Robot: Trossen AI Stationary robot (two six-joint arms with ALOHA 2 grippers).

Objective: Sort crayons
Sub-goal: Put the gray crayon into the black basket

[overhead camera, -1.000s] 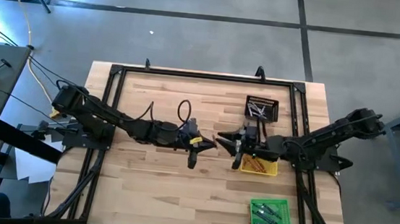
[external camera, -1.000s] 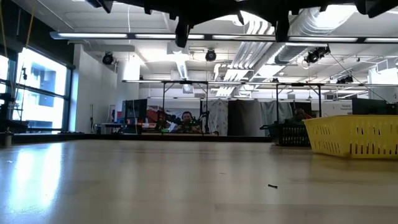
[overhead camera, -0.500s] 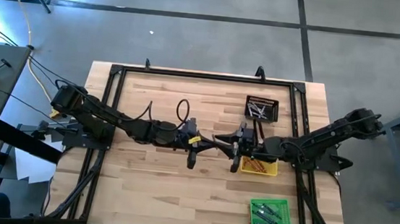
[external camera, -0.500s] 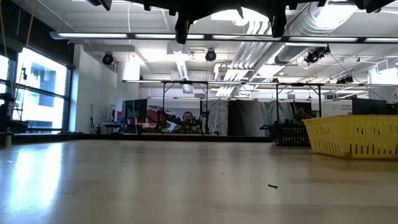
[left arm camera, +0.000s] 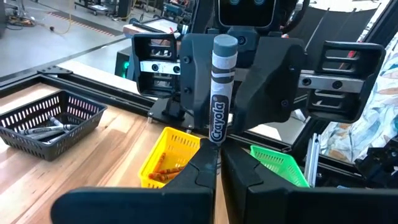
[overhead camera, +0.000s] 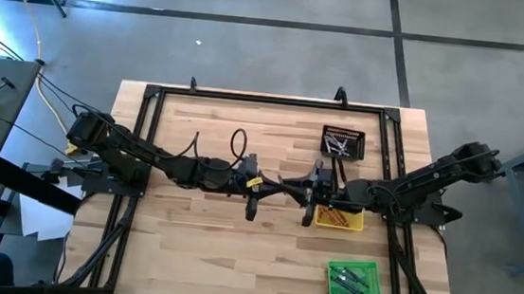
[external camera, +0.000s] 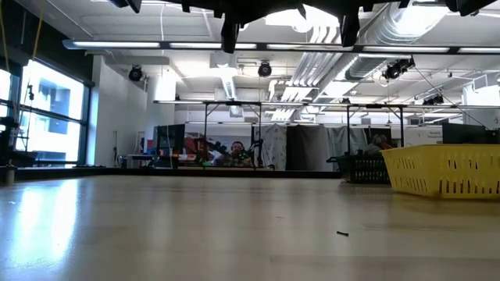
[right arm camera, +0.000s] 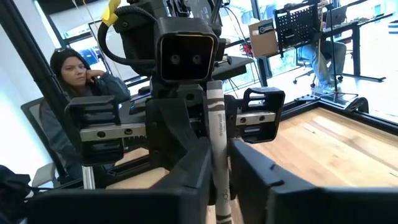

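Both arms are meeting nose to nose above the middle of the table [overhead camera: 198, 227], held well clear of the wood. The left gripper [left arm camera: 216, 163] is pinching the lower end of a grey crayon [left arm camera: 221, 87], fingers together on it, holding it upright. The right gripper [right arm camera: 214, 163] is sitting with its fingers on either side of the same grey crayon [right arm camera: 216, 134]; whether they are actually pressing it cannot be told. In the high view the two grippers are meeting just beside the yellow tray [overhead camera: 351, 222], which is lying toward the right edge with orange-red crayons [overhead camera: 332, 213] inside. The black tray [overhead camera: 357, 137] with grey crayons [overhead camera: 336, 146] is sitting nearer the far edge, the green tray [overhead camera: 332, 271] near the front right corner. A person [right arm camera: 74, 78] is sitting beyond the table.
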